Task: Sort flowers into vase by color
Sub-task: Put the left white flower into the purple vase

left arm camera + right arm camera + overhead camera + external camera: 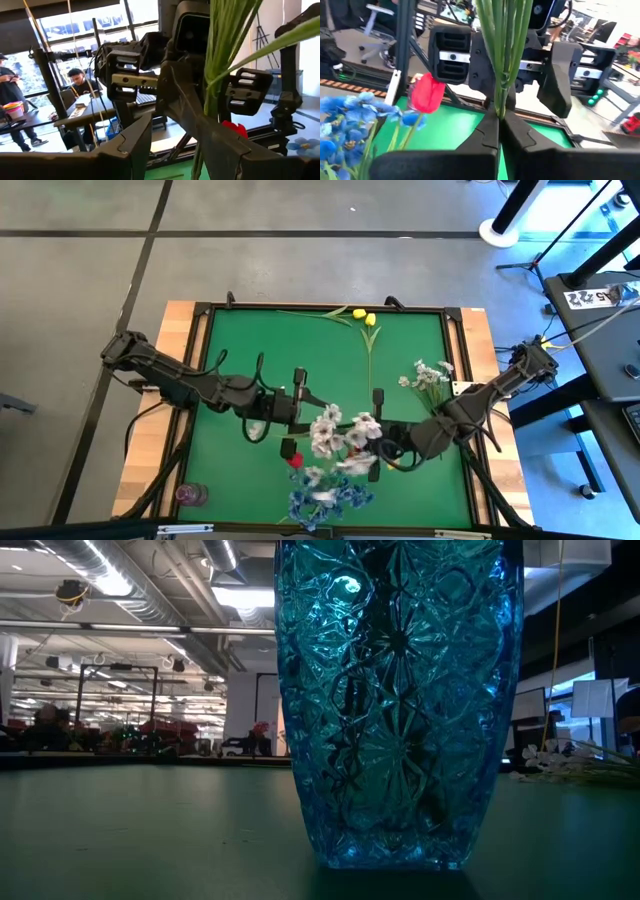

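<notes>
High view: both arms meet over the near middle of the green surface [240, 340]. The right jaws [372, 452] are closed on the stalks of a white spray [340, 435], held up between the two arms. The left jaws [300, 412] stand open just beside that spray. A red tulip [294, 461] shows just below the left jaws, and a blue bunch [325, 498] sits at the near edge. Two yellow tulips [363, 317] lie at the far edge; another white spray [428, 375] lies toward the right side.

Low view: a blue cut-glass vase [400, 700] stands on the surface and fills the middle; white blossoms [560, 758] lie far right.

Left wrist view: the left fingers [220, 145] are parted, with green stalks [220, 60] rising between them. The right jaws' hardware faces them beyond, and a bit of red [235, 129] shows behind.

Right wrist view: the right fingers [482, 137] are pressed together on the green stalks [502, 45]. The red tulip [426, 94] and blue bunch [347, 125] are to one side, and the open left jaws face from beyond.
</notes>
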Motion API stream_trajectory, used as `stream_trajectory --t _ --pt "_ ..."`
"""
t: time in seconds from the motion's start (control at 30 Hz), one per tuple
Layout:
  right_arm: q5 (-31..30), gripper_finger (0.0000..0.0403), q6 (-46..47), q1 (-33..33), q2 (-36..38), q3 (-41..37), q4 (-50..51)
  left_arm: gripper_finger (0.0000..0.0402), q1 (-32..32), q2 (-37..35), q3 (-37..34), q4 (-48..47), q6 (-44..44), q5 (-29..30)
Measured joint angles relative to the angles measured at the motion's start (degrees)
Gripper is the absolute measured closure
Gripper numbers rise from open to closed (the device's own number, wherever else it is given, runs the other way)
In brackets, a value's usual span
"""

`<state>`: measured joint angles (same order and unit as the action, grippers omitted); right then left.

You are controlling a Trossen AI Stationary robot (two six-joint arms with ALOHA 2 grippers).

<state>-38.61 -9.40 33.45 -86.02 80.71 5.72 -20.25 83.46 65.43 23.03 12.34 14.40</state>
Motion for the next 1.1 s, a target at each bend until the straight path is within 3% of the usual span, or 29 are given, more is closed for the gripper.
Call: stream_trajectory --t 0.27,0.47,0.73,0.97,1.1 --pt "-4.61 0.0399 -0.01 -0.23 -0.01 0.00 0.83 0.0248 -0.10 0.08 0.00 0.00 -0.32 -0.61" --pt "-0.76 0.0394 0.12 -1.34 -0.20 0.00 1.77 0.0248 1.64 0.17 0.00 2.22 -0.74 -0.72" --pt "-0.82 0.0392 1.29 -4.04 -0.50 0.02 5.25 0.0248 3.35 2.09 0.00 3.26 -3.26 -7.61" --pt "0.11 0.0391 3.25 -4.63 -0.50 0.02 8.07 0.0251 3.27 2.36 0.00 4.63 -4.14 -3.20" --pt "-0.39 0.0369 3.22 -4.59 -0.50 0.02 8.34 0.0298 2.47 2.23 0.00 3.65 -4.31 -0.53"
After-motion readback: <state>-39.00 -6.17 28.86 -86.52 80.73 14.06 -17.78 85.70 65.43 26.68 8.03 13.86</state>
